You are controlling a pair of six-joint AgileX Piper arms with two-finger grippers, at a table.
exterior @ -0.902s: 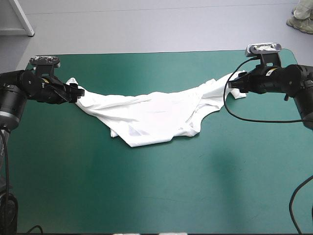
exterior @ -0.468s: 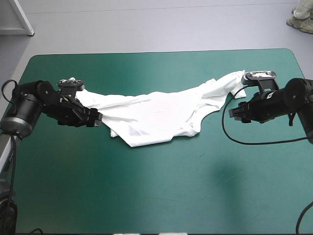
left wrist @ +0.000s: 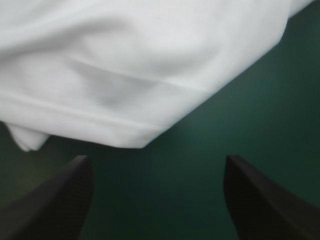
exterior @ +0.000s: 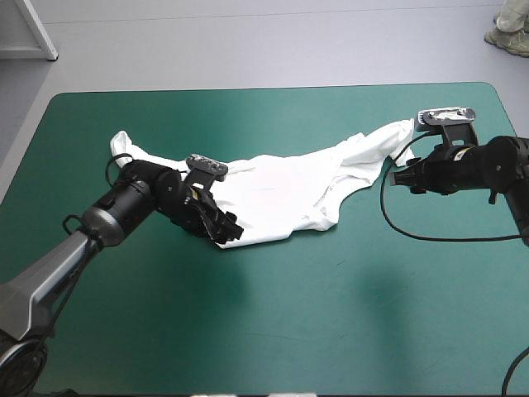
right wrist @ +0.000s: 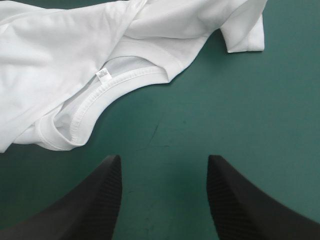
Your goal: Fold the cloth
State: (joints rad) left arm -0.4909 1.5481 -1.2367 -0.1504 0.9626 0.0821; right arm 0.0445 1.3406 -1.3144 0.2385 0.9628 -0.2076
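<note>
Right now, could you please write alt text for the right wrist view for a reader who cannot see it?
A crumpled white T-shirt lies on the teal-green cover, its collar and small label toward the open right gripper. Nothing is between the black fingers; a sleeve lies farther ahead.

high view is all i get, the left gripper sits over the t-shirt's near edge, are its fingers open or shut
Observer: Open. In the left wrist view the left gripper has its fingers wide apart, only the teal-green cover between them.
Operator: is cloth within its reach
Observer: A hemmed corner of the T-shirt lies just ahead of the fingertips, not between them.
Operator: and the right one
Observer: The right gripper is open too; the collar, with its small label, lies ahead of it on the cover.
</note>
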